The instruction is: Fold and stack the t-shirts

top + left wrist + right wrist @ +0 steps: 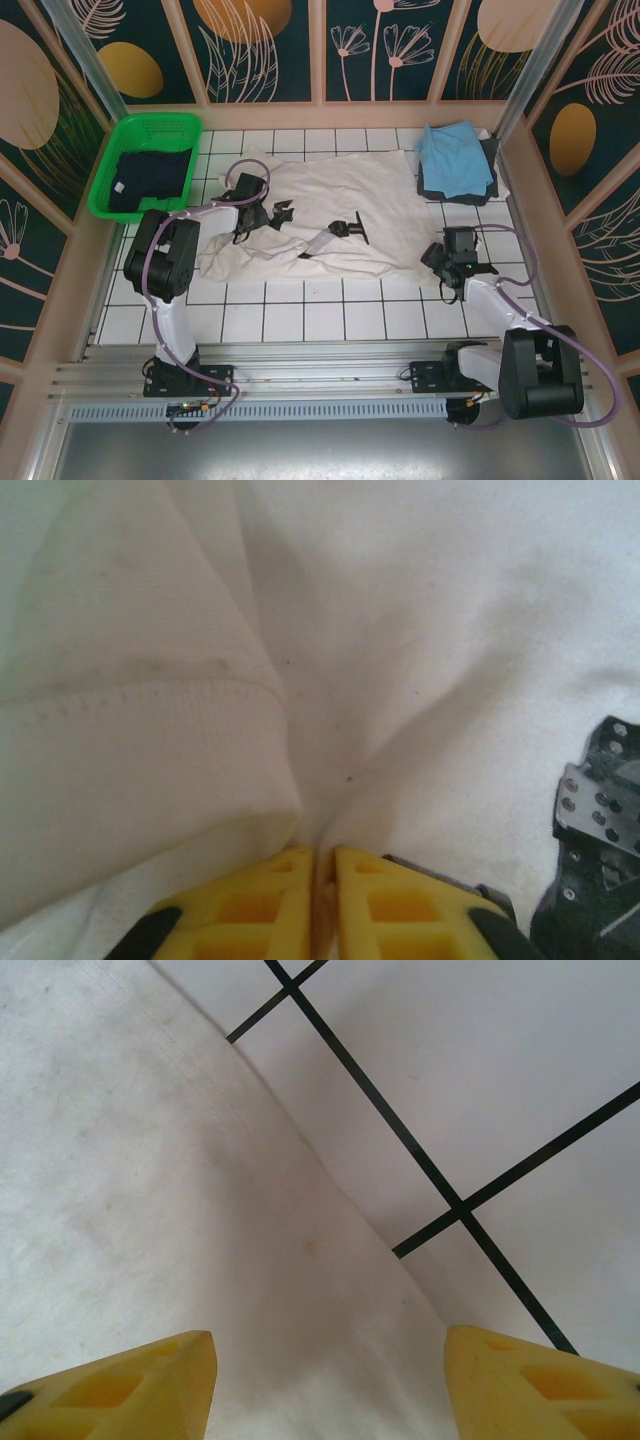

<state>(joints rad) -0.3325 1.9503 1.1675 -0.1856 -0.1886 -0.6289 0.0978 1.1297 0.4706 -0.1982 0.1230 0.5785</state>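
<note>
Top external view: shows first the white tiled table point(330, 320); spread over its far middle, the large cream-white t-shirt point(340, 190), lying mostly flat, wrinkled, a little bunched along the near left edge. Next in size, the green mesh basket point(103, 178) at the far left corner, just beside the left end of that shirt; holds inside the dark navy t-shirt point(150, 180), crumpled. At the far right corner, the light blue t-shirt point(455, 158), folded, resting on top of the dark grey t-shirt point(432, 190), with a strip of the grey showing at the near and right sides; just beside the right end of the cream one.

Left gripper point(251, 219) down on the left part of the cream-white cloth; seen from the left wrist point(322, 880), yellow fingers pressed together, pinching a fold of this cloth, with a ridge rising toward them and a stitched hem point(150, 685) at the left. Right gripper point(436, 262) at the near right edge of the same shirt; seen from the right wrist point(330, 1350), fingers point(130, 1380) part open, holding nothing, with the cloth edge running diagonally between them and bare tile at the right; cannot tell whether touching the cloth.

Smallest, a dark print point(340, 230) in the middle of the cream-white shirt, seen also at the right of the left wrist view point(595, 850).
</note>
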